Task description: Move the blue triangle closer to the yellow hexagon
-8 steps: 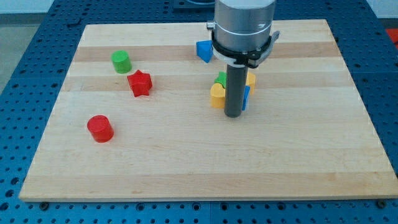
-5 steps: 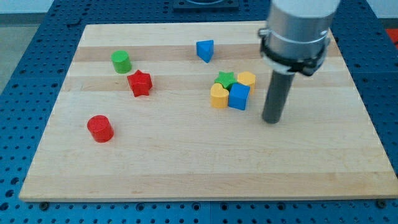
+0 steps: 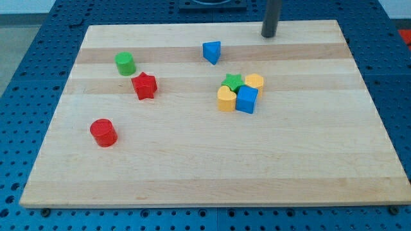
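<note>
The blue triangle (image 3: 212, 51) lies near the view's top, about at the centre. The yellow hexagon (image 3: 255, 81) sits lower and to the right, in a tight cluster with a green star (image 3: 232, 81), a yellow heart (image 3: 225, 99) and a blue cube (image 3: 246, 99). My tip (image 3: 268, 36) is at the board's top edge, up and to the right of the blue triangle and well above the cluster, touching no block.
A green cylinder (image 3: 125, 63) and a red star (image 3: 144, 85) lie at the view's left. A red cylinder (image 3: 103, 132) sits lower left. The wooden board (image 3: 205, 167) rests on a blue perforated table.
My tip has moved from in front of the cluster to its right, then up to the board's top edge. No block has moved.
</note>
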